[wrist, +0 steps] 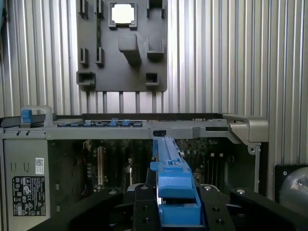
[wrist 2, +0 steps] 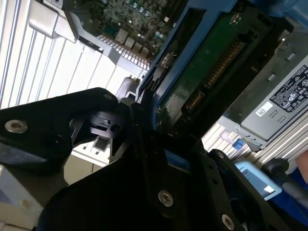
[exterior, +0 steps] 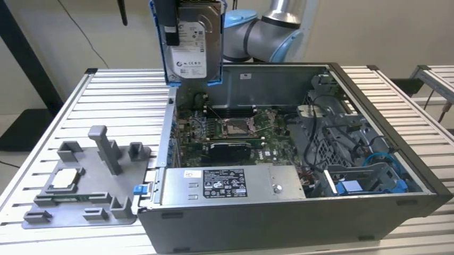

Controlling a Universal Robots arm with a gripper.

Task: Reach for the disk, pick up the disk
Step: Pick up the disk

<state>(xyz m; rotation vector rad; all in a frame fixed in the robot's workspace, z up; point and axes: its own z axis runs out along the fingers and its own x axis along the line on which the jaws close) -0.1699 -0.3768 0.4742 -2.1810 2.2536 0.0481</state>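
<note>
The disk (exterior: 195, 45), a silver hard drive with a white label in a bright blue frame, hangs upright in the air above the back left corner of the open computer case (exterior: 284, 223) in the exterior view. My gripper (exterior: 170, 29) is shut on it, one black finger lying over its labelled face. In the second wrist view the disk (wrist 2: 207, 67) shows its green circuit-board side between the black fingers (wrist 2: 144, 139). In the first wrist view the disk's blue frame edge (wrist: 175, 192) sits clamped in the gripper (wrist: 178, 214), above the case.
The open case holds a motherboard (exterior: 234, 127), a power supply (exterior: 227, 183) and cables with a blue bay piece (exterior: 354, 186). On the exterior view's left, a grey fixture plate (exterior: 78, 196) carries a small square silver chip (exterior: 64, 178). All rests on a slatted metal table (exterior: 120, 101).
</note>
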